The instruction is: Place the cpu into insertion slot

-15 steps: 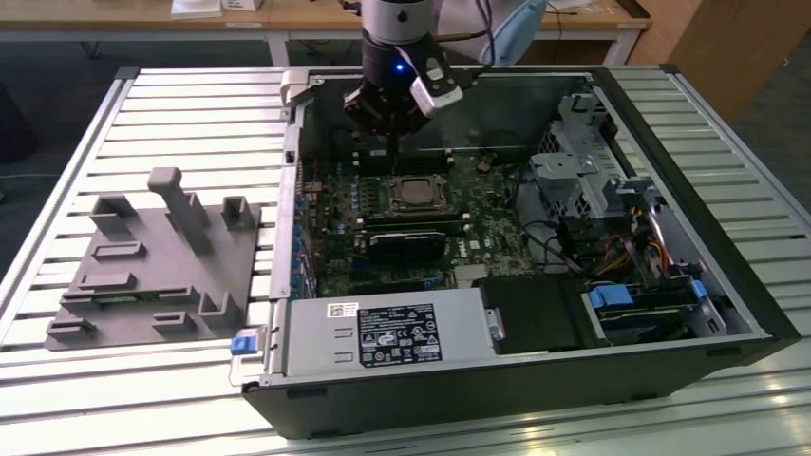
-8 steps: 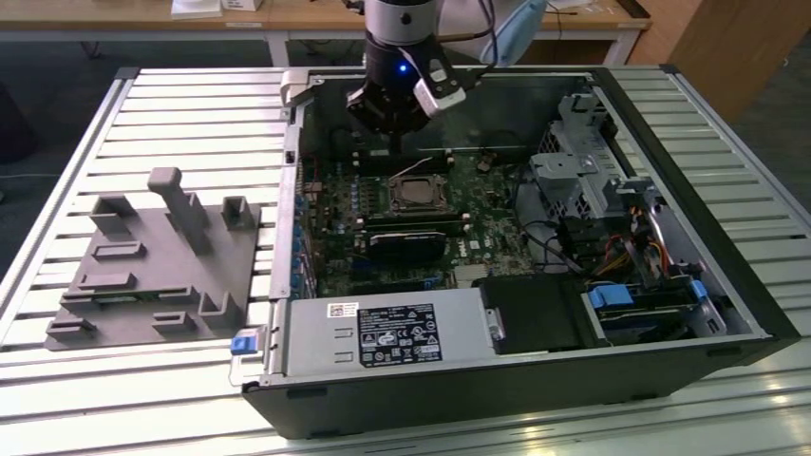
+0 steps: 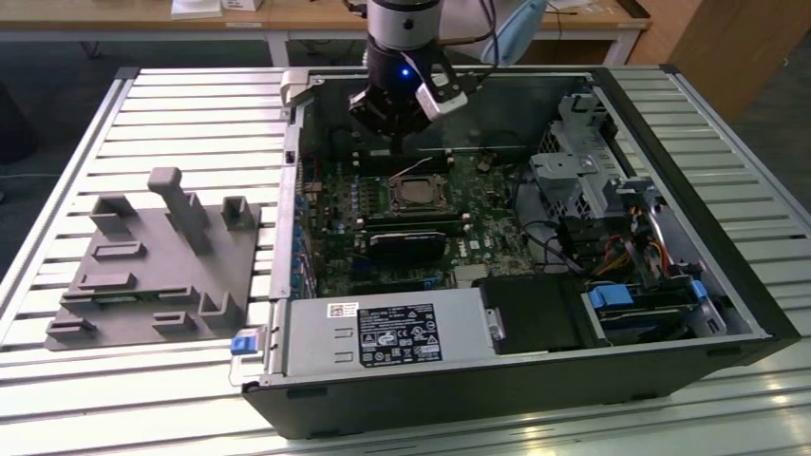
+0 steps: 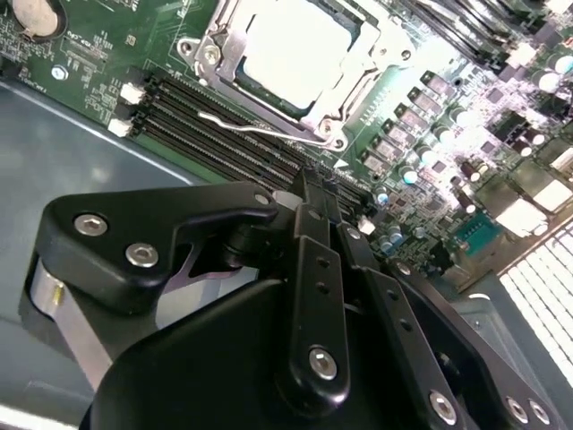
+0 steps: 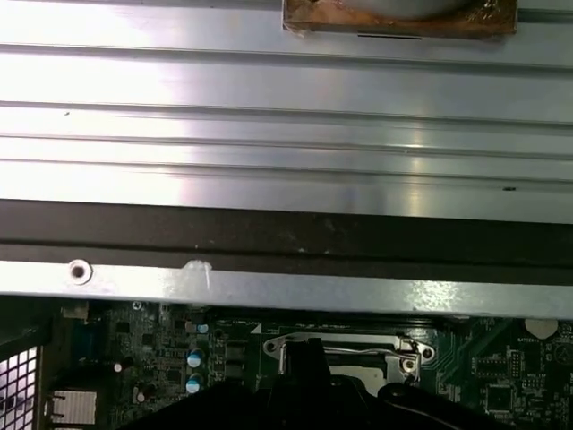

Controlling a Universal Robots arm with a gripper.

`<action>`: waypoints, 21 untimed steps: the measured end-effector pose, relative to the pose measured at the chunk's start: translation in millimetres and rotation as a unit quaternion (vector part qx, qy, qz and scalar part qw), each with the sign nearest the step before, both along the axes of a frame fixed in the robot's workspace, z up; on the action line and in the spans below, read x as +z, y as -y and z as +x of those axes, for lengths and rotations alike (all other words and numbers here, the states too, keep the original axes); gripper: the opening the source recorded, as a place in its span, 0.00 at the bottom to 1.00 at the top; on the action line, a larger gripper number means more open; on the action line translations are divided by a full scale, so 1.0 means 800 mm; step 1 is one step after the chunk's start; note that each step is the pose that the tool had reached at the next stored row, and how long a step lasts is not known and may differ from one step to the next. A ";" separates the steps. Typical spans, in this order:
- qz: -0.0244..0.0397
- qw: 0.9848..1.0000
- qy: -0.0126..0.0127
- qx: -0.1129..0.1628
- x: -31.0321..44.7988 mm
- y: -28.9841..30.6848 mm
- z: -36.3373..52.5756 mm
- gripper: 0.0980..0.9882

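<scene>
The cpu (image 4: 291,49) is a pale silver square lying flat inside the insertion slot (image 4: 215,54), with the silver metal frame around it. The thin wire lever (image 4: 260,125) sticks up at an angle from the socket's corner over the memory slots. In the exterior view the insertion slot (image 3: 416,195) sits in the middle of the green board inside the open computer case. My gripper (image 4: 309,179) hangs above the board beside the socket, its black fingers together and nothing between them. The exterior view has the gripper (image 3: 401,144) just behind the socket, toward the case's far wall.
Long black memory slots (image 4: 224,125) run beside the socket. A labelled power supply (image 3: 380,332) fills the case's near side, and drive cages (image 3: 583,180) and cables stand on the exterior view's right. A grey parts fixture (image 3: 152,256) rests on the slatted table (image 3: 190,104).
</scene>
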State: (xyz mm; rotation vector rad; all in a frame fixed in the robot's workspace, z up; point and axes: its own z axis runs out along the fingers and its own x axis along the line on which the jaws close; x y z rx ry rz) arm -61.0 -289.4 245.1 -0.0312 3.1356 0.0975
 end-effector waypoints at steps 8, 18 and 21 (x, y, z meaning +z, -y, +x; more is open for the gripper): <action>0.000 1.000 0.000 0.000 -0.0085 0.0000 0.008 0.01; 0.000 1.000 0.000 0.000 -0.0152 -0.0001 0.019 0.01; 0.000 1.000 0.000 0.000 -0.0163 -0.0001 0.022 0.01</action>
